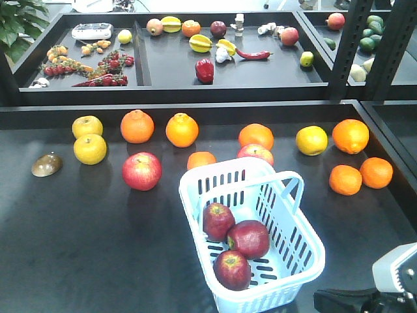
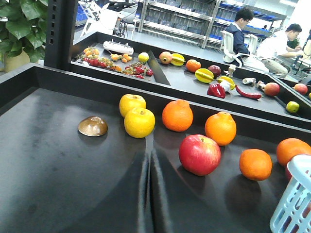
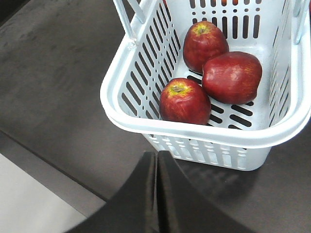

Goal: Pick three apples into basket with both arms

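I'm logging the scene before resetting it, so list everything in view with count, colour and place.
apples: three, dark red, inside the basket
basket: one, pale blue-white, front centre of the table
pink-red apples: two, one left of the basket, one behind it
oranges: seven, orange, across the table behind and right of the basket
yellow fruits: three, two at left, one at right
brown rounded object: one, far left
rear trays: black, holding mixed fruit and vegetables
left gripper: black, shut, over bare table
right gripper: black, shut, just outside the basket's near wall
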